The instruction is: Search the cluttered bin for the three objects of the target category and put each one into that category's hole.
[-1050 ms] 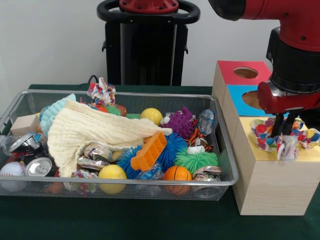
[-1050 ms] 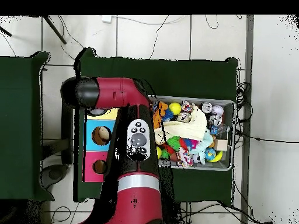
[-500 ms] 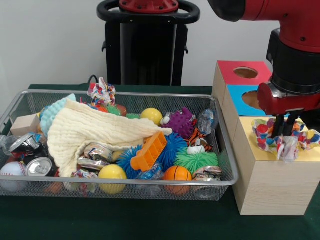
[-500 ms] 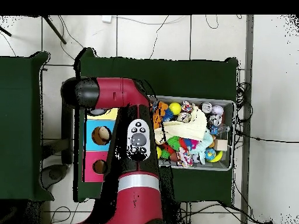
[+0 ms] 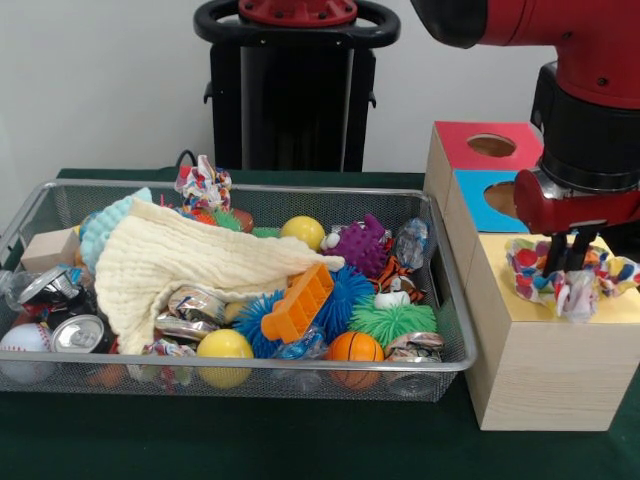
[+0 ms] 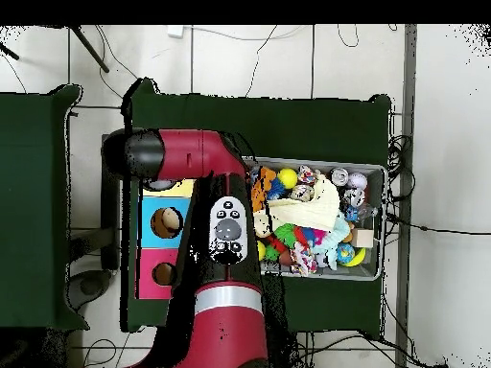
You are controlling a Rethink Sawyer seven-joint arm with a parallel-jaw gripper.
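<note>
A patchwork cloth (image 5: 528, 262) of many colours lies crumpled on the yellow-topped wooden box (image 5: 540, 370), over its hole. My gripper (image 5: 564, 262) comes straight down into the middle of that cloth and looks shut on it, its dark fingers close together. In the wire bin (image 5: 250, 366), a second patchwork cloth (image 5: 203, 186) sits at the back rim. A large cream cloth (image 5: 180, 265) is spread over the left half, with a pale blue cloth (image 5: 100, 232) beside it. In the overhead view my arm (image 6: 225, 230) hides the gripper and most of the yellow box (image 6: 177, 188).
Behind the yellow box stand the blue box (image 5: 480, 205) and the red box (image 5: 465, 145), each with a round hole. The bin also holds balls, spiky toys, crushed cans (image 5: 75, 335), an orange block (image 5: 298, 302) and a wooden cube (image 5: 48, 248).
My gripper has stayed in place over the yellow box, still in the patchwork cloth. The cloth's folds have barely changed, and the bin's contents have stayed put.
</note>
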